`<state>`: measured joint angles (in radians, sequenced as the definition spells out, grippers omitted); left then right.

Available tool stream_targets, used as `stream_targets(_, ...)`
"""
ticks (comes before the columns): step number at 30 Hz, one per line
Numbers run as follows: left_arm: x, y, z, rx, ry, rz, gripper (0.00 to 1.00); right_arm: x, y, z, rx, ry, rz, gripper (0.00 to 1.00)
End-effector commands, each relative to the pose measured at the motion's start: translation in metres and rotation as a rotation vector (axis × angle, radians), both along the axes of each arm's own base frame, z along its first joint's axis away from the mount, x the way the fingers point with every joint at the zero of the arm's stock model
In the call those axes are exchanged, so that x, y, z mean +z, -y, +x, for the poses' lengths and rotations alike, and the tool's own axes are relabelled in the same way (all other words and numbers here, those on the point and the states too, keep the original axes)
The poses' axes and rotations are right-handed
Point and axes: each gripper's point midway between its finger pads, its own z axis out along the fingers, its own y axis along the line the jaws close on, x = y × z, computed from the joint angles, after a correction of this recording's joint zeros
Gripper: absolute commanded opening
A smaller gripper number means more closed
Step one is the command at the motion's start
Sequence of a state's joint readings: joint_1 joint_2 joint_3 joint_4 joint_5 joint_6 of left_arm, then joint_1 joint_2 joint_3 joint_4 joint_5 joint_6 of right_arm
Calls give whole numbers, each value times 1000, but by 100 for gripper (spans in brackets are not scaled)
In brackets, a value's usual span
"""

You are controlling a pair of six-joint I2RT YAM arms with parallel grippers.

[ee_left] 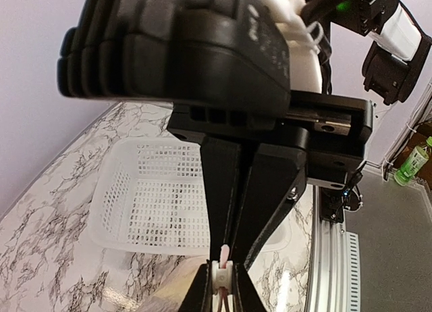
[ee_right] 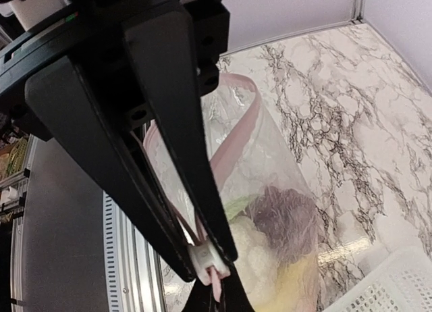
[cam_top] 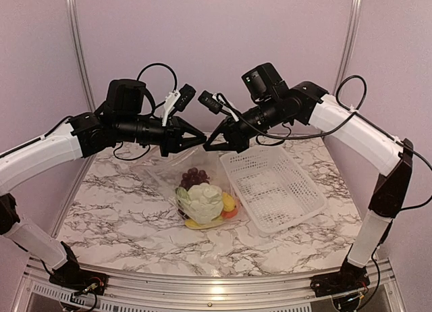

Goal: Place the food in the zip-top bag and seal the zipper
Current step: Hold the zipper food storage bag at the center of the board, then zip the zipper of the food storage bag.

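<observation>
Black fingers filled both wrist views, two grippers meeting tip to tip at one spot. Seen from the left wrist, the right gripper (ee_left: 226, 248) was clenched on the pinkish end of the zipper (ee_right: 246, 116), a sliver of it showing between its fingers. Just below it, the left gripper was clamped on the one white slider (ee_left: 221, 275). In the overhead view the two arms reached in from the left and right edges. The left gripper (cam_top: 201, 139) and right gripper (cam_top: 208, 146) almost touched above the centre. One zip-top bag (cam_top: 162, 171) hung from them, its bottom resting on the marble table (cam_top: 121, 204). The food sat inside it at the frame's middle: one purple grape bunch (cam_top: 194, 177), one white cauliflower (cam_top: 202, 200), two yellow pieces (cam_top: 229, 202) and one orange-red piece (cam_top: 233, 213). Beyond the slider the zipper's two sides stood apart in a loop. One white latticed basket (cam_top: 273, 187) lay just right of the bag.
</observation>
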<state>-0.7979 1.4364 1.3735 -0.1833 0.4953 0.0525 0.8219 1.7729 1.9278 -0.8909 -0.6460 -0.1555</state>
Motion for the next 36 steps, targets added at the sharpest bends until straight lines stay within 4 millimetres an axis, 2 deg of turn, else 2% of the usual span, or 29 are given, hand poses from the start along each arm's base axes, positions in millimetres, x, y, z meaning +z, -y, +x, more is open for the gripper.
stream_targets(1,6,2,0,-10,13,-16,8,33,5,-1,-15,89,52,0)
stream_targets(11,-10,-12,-4,20,2,31,8,37,27,23,-100,145,53,0)
stream_targets(16,-19,-31,-4,59,-24,25,9,45,47,39,-146,118,116,0)
stream_targets(30,-49,-78,-15,147,-51,78,8,37,90,84,-289,104,115,0)
stream_targets(36,-59,-89,-19,166,-53,102,9,35,93,91,-304,98,114,0)
